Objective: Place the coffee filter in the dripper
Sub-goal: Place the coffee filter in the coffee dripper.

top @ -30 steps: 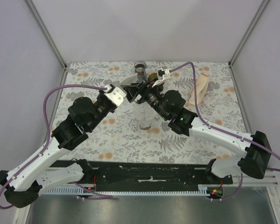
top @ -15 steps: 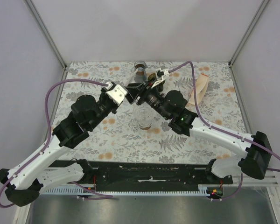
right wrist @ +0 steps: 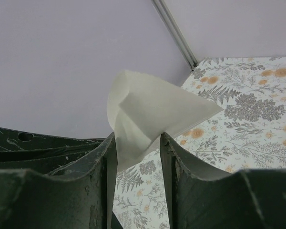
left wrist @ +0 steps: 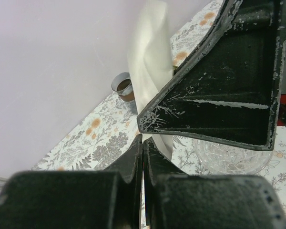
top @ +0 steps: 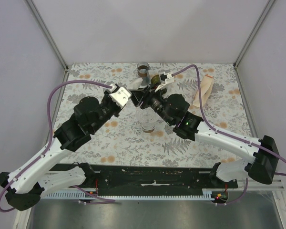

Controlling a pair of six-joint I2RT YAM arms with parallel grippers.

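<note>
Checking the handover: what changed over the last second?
The right hand partly closed beside the left hand, and its fingers now sit either side of the coffee filter. The left hand stayed shut on the filter. The dripper, jar and carafe are unmoved.

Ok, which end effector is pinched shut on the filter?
The left end effector: fingers together on the coffee filter; the right end effector gapes around it.
</note>
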